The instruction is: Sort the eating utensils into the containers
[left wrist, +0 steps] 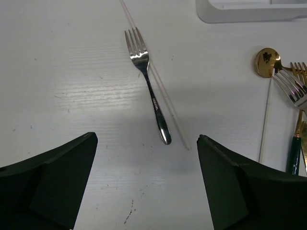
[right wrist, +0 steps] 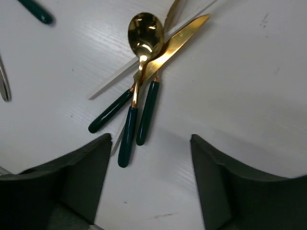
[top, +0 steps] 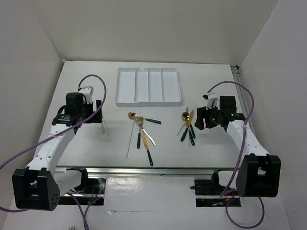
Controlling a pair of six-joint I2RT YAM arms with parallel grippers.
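Observation:
The white organiser tray (top: 149,86) lies at the back middle, its slots bare; a corner of it shows in the left wrist view (left wrist: 249,14). My left gripper (top: 99,117) is open and empty well above the table; a silver fork (left wrist: 148,81) and a thin pale chopstick (left wrist: 160,91) lie ahead of it (left wrist: 146,143). My right gripper (top: 198,119) is open and empty, low over a small pile (top: 188,127): a gold spoon (right wrist: 145,33), a gold knife (right wrist: 177,40) and dark green handles (right wrist: 127,134).
A middle pile (top: 142,132) of gold and silver utensils with dark handles and a long chopstick lies between the arms; its gold spoon (left wrist: 266,62) and forks (left wrist: 290,86) show at the right of the left wrist view. White walls enclose the table.

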